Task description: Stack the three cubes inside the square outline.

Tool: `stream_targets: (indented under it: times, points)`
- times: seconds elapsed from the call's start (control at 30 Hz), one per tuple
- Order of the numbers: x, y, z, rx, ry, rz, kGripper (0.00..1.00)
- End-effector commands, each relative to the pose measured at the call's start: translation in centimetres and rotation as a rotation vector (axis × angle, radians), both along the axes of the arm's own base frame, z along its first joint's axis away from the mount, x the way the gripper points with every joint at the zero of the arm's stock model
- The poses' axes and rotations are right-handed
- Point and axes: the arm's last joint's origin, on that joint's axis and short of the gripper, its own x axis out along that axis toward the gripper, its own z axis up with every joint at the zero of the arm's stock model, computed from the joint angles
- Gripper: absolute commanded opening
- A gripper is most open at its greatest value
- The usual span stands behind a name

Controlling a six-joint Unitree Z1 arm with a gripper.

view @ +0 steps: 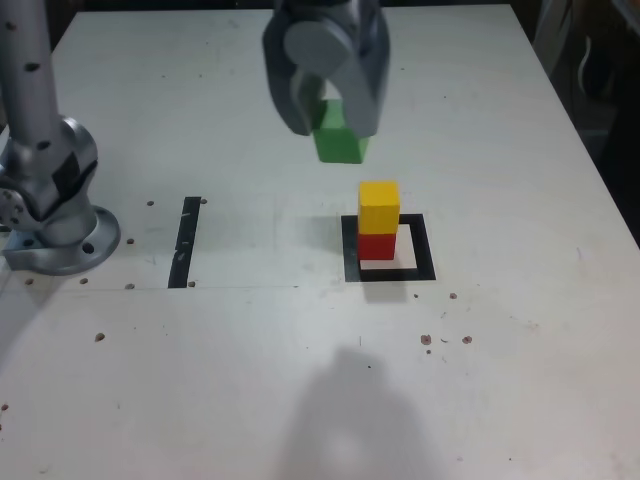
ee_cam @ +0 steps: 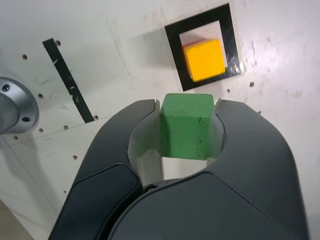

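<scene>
My gripper [view: 335, 125] hangs in the air above the table, shut on the green cube [view: 338, 142], which shows between the dark jaws in the wrist view [ee_cam: 187, 125]. The yellow cube [view: 379, 207] sits on the red cube [view: 377, 245], and both stand inside the black square outline [view: 425, 245]. In the exterior view the held cube is up and to the left of that stack, clear of it. From the wrist view I look down on the yellow cube [ee_cam: 205, 60], with only a thin red edge of the red cube [ee_cam: 184, 50] showing, in the square outline [ee_cam: 175, 50].
A short black tape strip [view: 186, 241] lies to the exterior view's left of the outline. The arm's grey base [view: 55, 215] stands at the table's left edge. Small screw holes dot the white table [view: 500, 380].
</scene>
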Motion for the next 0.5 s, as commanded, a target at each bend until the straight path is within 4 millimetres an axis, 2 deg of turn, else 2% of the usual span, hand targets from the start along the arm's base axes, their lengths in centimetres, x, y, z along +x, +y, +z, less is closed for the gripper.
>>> stream_targets:
  times: [0.0, 0.23, 0.47]
  points:
    - [2.0, 0.4, -1.4, -0.007, 0.053, 0.015, 0.11]
    - [5.3, 2.0, -3.1, -0.060, 0.097, 0.064, 0.11]
    - [6.3, 3.8, -4.0, -0.066, 0.126, 0.097, 0.11]
